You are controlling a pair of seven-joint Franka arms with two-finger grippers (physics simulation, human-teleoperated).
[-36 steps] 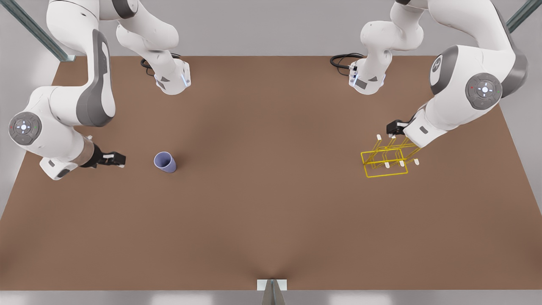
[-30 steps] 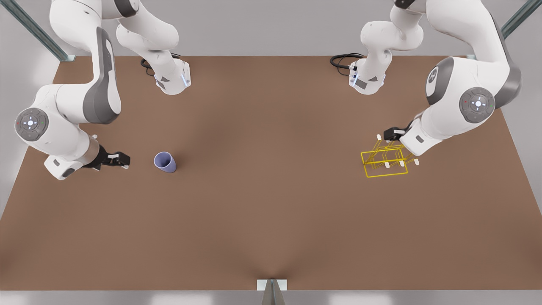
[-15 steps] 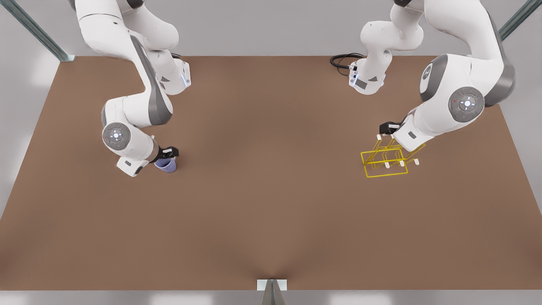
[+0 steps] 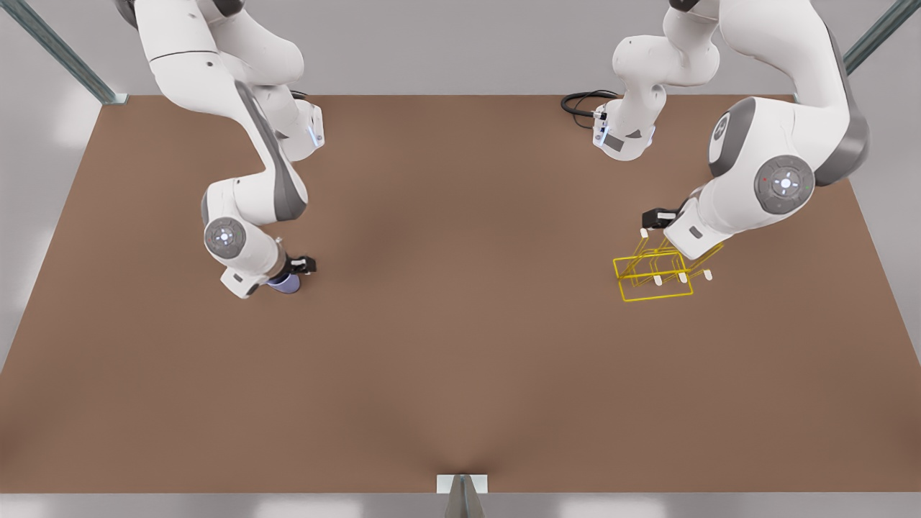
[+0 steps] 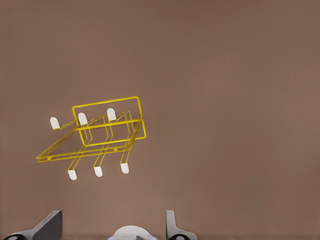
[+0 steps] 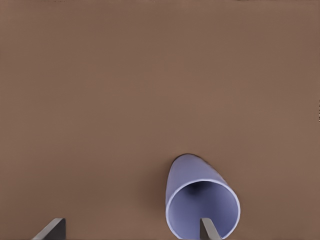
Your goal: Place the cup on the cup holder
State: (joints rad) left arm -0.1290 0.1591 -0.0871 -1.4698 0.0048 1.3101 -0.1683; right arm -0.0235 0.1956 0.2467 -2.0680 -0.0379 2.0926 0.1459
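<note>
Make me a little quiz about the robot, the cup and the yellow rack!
1. True or false: the cup is hanging on the yellow rack.
2. Which tool is right by the cup? A) the right tool B) the left tool
3. Fill in: the fingers of both tools are ____.

Key: 1 false, the cup stands on the table. 2 A; the left tool is by the rack. 3 open.
</note>
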